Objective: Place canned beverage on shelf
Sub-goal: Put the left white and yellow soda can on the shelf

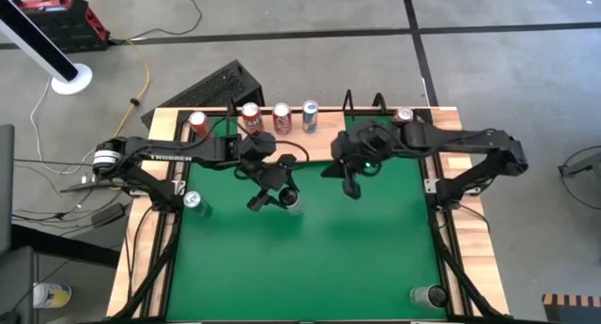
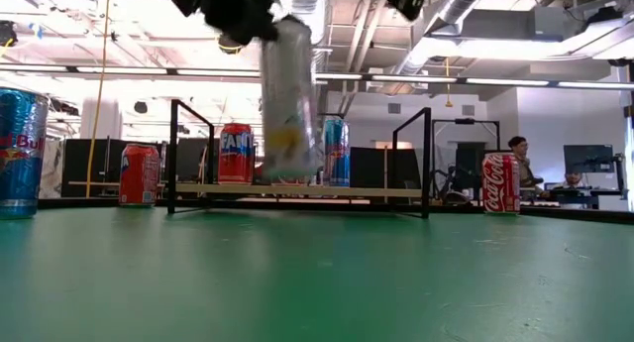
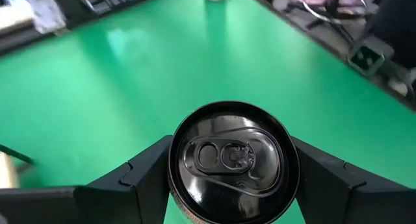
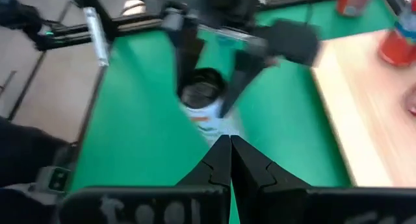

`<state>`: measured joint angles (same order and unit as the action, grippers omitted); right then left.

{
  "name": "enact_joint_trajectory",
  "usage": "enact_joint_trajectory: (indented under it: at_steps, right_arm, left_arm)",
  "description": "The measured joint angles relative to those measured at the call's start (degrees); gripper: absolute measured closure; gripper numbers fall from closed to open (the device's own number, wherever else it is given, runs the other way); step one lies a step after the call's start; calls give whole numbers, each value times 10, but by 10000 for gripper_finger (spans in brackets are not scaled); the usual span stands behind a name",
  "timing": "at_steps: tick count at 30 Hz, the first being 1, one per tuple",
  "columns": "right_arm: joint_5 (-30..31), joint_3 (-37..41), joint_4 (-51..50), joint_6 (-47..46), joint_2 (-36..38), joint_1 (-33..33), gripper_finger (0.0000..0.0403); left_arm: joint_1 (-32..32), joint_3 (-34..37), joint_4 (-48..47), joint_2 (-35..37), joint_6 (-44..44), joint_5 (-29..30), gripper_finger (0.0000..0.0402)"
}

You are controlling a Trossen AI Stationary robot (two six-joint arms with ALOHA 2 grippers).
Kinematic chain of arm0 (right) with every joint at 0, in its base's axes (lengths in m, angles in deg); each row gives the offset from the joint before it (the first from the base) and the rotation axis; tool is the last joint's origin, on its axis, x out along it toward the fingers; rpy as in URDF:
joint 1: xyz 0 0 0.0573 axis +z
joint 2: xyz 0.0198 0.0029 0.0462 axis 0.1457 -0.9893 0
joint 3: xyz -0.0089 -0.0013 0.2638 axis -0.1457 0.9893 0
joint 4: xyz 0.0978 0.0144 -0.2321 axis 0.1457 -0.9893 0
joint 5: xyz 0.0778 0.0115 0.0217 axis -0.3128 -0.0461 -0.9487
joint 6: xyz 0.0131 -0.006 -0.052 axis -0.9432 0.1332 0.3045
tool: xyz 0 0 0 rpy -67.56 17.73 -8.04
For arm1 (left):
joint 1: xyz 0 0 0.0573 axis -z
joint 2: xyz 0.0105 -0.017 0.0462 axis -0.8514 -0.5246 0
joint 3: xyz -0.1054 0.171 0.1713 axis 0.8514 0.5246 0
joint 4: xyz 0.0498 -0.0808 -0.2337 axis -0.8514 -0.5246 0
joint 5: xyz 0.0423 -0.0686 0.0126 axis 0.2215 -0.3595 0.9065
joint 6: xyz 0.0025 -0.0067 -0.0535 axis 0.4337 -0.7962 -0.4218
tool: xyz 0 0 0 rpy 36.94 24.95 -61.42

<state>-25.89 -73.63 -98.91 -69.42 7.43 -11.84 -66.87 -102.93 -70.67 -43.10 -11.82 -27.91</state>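
A robotics lab or workshop, open-plan and industrial. Exposed ducts and strip lights overhead, bare concrete floor with loose cables. Green worktop flanked by two dark arms. Beyond it, monitors and a seated person at desks.

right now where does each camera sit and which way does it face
high view: above the green-topped table, looking straight down; both dark arms show.
low view: at table-top height, facing the light-wood shelf with black rod frame; left gripper enters from above.
left wrist view: looks down past its fingers clamping the white black-topped can.
right wrist view: past the shut right gripper toward the left arm.
All four share that can.
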Motion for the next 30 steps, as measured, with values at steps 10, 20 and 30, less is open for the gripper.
enact_joint_trajectory:
  at_steps: [10, 20, 30]
  right_arm:
    - [-10, -2, 78, -18, -48, -17, 375]
    - [-16, 0, 93, -36, -60, -5, 375]
    - [-17, 0, 94, -33, -60, -8, 375]
  left_arm:
    - [-14, 69, 18, 0, 20, -42, 163]
    - [-13, 69, -9, 0, 46, -46, 162]
    - [-7, 69, -9, 0, 40, -41, 44]
